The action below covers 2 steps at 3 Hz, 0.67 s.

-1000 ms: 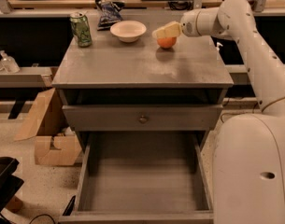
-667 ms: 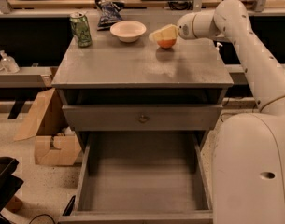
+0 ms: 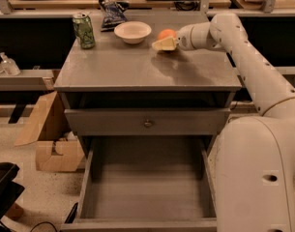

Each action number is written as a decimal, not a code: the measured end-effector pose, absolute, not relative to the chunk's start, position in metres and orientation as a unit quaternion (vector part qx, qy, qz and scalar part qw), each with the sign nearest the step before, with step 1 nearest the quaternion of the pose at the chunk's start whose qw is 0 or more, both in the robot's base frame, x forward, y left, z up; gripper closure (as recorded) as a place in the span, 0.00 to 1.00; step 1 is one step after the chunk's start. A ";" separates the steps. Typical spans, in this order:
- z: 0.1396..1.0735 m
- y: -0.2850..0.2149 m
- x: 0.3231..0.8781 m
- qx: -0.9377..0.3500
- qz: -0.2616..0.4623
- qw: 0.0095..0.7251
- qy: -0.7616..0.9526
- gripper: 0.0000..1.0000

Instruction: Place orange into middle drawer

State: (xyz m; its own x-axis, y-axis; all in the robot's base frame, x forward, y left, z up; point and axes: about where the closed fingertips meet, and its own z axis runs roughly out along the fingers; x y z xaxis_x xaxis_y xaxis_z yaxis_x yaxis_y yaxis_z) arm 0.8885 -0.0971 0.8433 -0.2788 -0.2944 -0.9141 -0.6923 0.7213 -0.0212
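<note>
Compared with a second ago, the end effector (image 3: 163,44) has slid a little to the left along the back of the table (image 3: 137,74), towards the bowl (image 3: 132,32), and the orange (image 3: 167,33) has gone with it. The fruit showed below the pale fingers (image 3: 160,45) then. Now it shows above and just behind them and sits higher in the view, level with the bowl. Although the two have moved together, I judge that the pick is not yet made. The carry to the drawer (image 3: 147,192) has not begun.

The end effector reaches in from the right at the far edge of the table, just beside the bowl but not touching it. Its fingers are still closing about the orange, spread wider than the fruit. The orange presses against them, and only its upper half shows. I cannot tell whether it is clear of the table or still resting on it.

The orange is therefore at the back of the table, well apart from the drawer, which stands pulled out at the bottom of the cabinet with a bare floor. The shallower drawer front with the knob (image 3: 148,123) above it is shut.
</note>
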 end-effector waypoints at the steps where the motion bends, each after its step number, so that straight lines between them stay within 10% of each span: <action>1: 0.837 -0.094 0.893 -0.316 0.192 0.512 0.775 0.54; 2: 0.835 -0.091 0.893 -0.318 0.194 0.510 0.775 0.76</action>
